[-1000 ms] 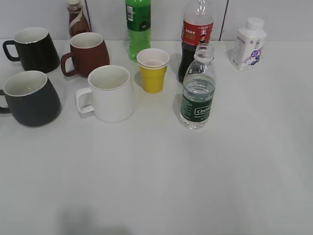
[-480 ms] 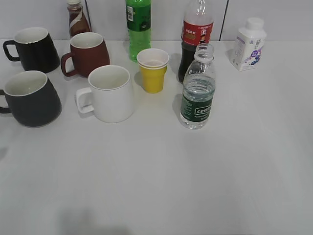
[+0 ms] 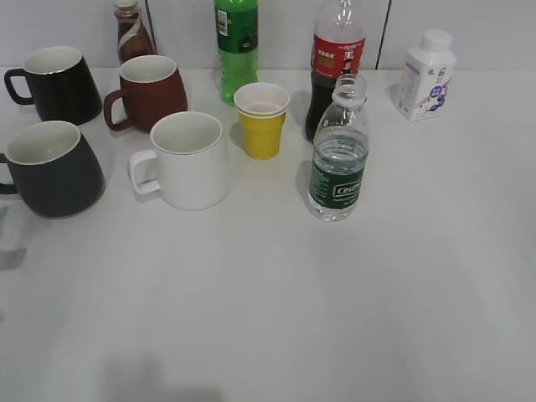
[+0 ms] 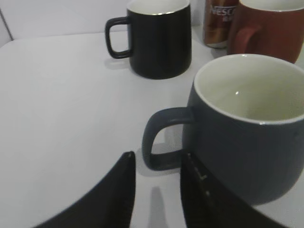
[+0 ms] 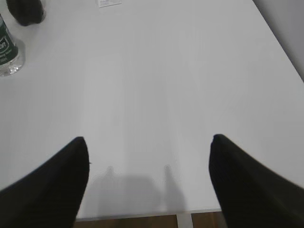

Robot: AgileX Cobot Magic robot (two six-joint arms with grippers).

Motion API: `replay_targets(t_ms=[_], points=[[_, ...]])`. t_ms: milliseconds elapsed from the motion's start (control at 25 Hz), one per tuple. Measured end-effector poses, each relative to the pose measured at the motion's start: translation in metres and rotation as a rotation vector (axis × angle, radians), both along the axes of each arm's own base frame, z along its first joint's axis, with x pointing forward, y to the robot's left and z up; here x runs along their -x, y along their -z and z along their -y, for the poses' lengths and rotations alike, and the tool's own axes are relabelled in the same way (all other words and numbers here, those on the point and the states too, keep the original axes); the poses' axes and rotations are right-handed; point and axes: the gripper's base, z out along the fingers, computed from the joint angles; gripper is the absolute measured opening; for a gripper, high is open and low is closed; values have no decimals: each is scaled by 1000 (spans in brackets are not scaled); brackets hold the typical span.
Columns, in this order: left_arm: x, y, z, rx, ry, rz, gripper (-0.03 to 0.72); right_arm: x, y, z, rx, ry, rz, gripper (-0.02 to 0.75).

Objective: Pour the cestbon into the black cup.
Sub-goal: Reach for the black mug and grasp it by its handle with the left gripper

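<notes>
The cestbon, a small clear bottle with a dark green label and no cap, stands upright right of centre on the white table; its base shows in the right wrist view. The black cup, a large charcoal mug with a white inside, stands at the left edge; it also shows in the left wrist view. My left gripper is open, just short of the cup's handle, holding nothing. My right gripper is wide open and empty over the table's front edge, far from the bottle. Neither gripper shows in the exterior view.
A glossy black mug, brown mug, white mug, yellow paper cup, green bottle, red-labelled cola bottle, coffee bottle and white milk bottle stand around. The table's front edge is near.
A faint shadow has appeared on the table at the far left edge. The objects have not moved.
</notes>
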Motion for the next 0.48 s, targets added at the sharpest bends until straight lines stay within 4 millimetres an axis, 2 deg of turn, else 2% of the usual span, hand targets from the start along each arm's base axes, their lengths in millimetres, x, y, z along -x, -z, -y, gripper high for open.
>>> replay_targets(t_ms=[360, 480], points=[[-19, 17, 0, 6, 0, 48, 251, 0, 0, 0, -2, -1, 0, 592], [-25, 20, -2, 9, -18, 60, 283, 0, 0, 0, -2, -1, 0, 592]])
